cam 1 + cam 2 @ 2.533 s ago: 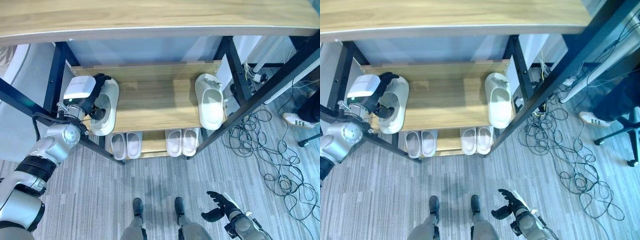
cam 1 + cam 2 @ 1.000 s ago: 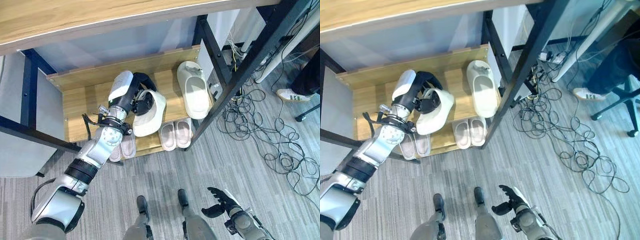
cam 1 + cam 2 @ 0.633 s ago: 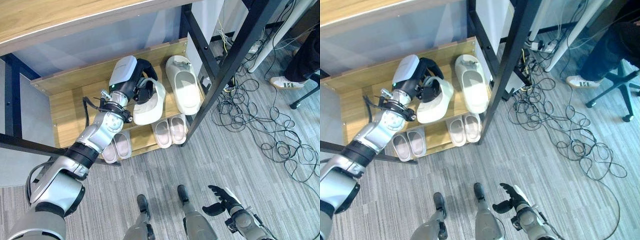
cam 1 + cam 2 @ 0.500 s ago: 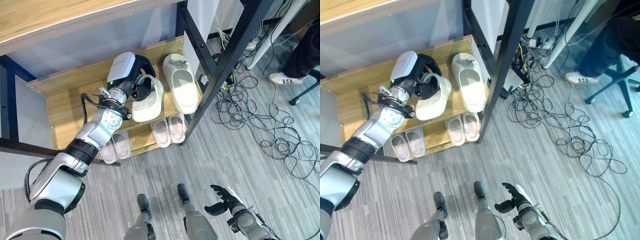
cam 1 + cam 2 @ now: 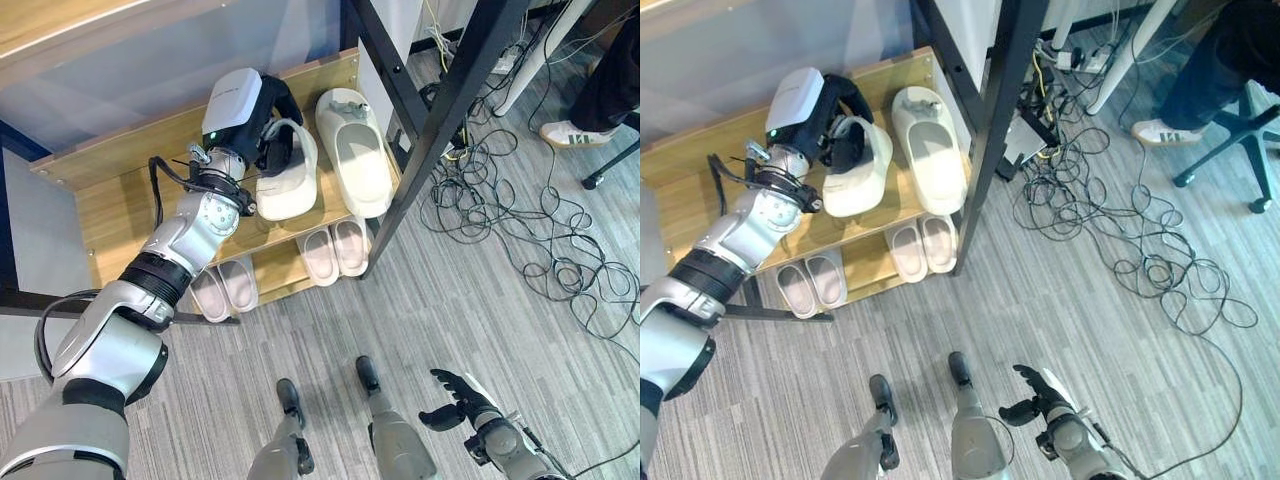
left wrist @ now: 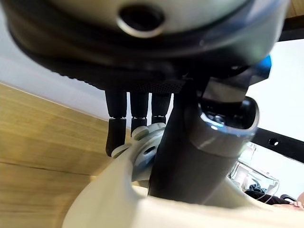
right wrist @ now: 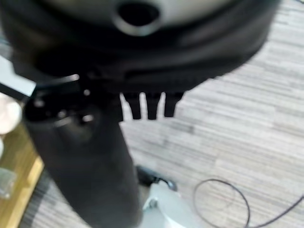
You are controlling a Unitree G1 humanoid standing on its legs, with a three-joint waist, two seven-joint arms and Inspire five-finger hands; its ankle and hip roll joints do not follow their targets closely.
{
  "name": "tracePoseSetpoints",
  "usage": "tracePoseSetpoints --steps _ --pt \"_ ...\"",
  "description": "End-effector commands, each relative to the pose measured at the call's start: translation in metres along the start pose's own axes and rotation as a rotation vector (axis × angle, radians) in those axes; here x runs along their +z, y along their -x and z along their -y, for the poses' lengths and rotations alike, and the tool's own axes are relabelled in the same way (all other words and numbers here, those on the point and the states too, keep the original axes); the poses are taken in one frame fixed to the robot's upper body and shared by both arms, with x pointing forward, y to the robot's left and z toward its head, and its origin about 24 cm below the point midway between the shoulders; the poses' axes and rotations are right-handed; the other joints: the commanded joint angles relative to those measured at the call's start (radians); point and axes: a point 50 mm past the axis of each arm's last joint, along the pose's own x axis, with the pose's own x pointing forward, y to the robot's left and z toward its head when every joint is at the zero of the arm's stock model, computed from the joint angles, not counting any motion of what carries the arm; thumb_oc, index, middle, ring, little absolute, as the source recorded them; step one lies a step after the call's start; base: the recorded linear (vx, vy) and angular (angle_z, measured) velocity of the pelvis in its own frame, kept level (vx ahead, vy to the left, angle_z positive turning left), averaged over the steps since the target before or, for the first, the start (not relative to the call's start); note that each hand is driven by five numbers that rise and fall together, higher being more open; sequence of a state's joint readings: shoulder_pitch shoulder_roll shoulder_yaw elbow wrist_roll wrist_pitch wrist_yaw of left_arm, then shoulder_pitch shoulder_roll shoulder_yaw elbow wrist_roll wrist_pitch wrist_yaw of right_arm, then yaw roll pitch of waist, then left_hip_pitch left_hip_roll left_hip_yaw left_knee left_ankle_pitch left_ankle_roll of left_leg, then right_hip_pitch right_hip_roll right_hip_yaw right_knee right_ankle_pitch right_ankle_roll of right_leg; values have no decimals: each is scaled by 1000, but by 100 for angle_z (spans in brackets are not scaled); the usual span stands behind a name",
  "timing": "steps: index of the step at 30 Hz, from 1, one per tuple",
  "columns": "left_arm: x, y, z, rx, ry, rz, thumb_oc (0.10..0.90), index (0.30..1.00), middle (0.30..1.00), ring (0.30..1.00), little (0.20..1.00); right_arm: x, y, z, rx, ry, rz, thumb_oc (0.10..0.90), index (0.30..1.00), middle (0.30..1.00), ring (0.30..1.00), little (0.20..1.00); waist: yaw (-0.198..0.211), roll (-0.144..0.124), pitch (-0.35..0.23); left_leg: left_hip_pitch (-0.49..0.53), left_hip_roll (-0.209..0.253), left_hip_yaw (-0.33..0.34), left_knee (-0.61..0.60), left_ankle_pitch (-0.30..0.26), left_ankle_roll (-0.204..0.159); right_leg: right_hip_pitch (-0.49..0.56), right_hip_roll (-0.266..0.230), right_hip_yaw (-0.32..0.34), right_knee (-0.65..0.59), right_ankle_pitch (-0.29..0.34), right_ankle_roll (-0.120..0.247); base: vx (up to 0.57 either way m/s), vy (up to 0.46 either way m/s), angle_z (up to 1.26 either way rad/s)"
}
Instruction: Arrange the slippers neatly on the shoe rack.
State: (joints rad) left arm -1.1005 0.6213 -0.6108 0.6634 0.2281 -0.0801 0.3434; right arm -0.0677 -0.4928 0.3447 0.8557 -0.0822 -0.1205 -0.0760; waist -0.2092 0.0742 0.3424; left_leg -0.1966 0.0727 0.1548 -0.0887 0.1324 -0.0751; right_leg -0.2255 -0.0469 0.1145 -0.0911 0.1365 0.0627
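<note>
1. On the shoe rack's (image 5: 120, 190) upper shelf, the held slipper (image 5: 290, 175) lies just beside its mate (image 5: 352, 165).
2. Left hand (image 5: 272, 130): fingers curled round the slipper's strap.
3. Right hand (image 5: 458, 400): low over the floor, fingers loosely spread.

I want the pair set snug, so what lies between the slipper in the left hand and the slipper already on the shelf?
Only a narrow strip of bare shelf separates the held slipper in the left hand from the resting slipper, as the left eye view shows.

heel of the held slipper (image 5: 287, 165) in front of the left hand (image 5: 262, 128), person (image 5: 606, 85) cut off at the edge
</note>
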Motion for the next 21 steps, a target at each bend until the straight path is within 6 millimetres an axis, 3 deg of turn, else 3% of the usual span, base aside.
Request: tracePoseSetpoints --steps 1,3,4,5,15,21 --pt "26 -37 -76 289 -31 76 400 300 300 300 300 -15 11 19 -66 13 -4 800 900 900 900 900 -8 -26 -51 -3 -47 -24 1 -54 5 -59 26 -7 4 99 -4 0 0 0" --pt "27 -38 -77 293 -33 77 400 300 300 300 300 -16 11 19 -67 14 -4 800 900 900 900 900 -9 -26 -48 -2 -48 -23 1 -54 5 -58 27 -7 4 100 -4 0 0 0" --pt "28 -39 -79 301 -34 77 536 505 505 505 505 -15 11 21 -70 16 -1 800 900 900 900 900 -10 -26 -45 -2 -48 -23 1 -54 5 -59 27 -5 4 100 -5 0 0 0" --pt "29 -40 -81 311 -36 80 800 900 900 900 900 -16 11 21 -69 18 -1 800 900 900 900 900 -12 -26 -40 -1 -47 -23 1 -54 5 -58 28 -5 4 100 -6 0 0 0" --pt "35 -41 -80 326 -21 92 800 900 900 900 900 -15 11 21 -71 19 3 800 900 900 900 900 -14 -26 -28 4 -43 -26 1 -56 3 -51 31 -8 4 97 -4 0 0 0" --pt "32 -35 -65 305 29 82 800 900 900 900 900 -12 10 20 -69 19 15 800 900 900 900 900 -10 -30 -25 6 -43 -30 1 -54 4 -47 32 -13 4 95 -3 0 0 0"
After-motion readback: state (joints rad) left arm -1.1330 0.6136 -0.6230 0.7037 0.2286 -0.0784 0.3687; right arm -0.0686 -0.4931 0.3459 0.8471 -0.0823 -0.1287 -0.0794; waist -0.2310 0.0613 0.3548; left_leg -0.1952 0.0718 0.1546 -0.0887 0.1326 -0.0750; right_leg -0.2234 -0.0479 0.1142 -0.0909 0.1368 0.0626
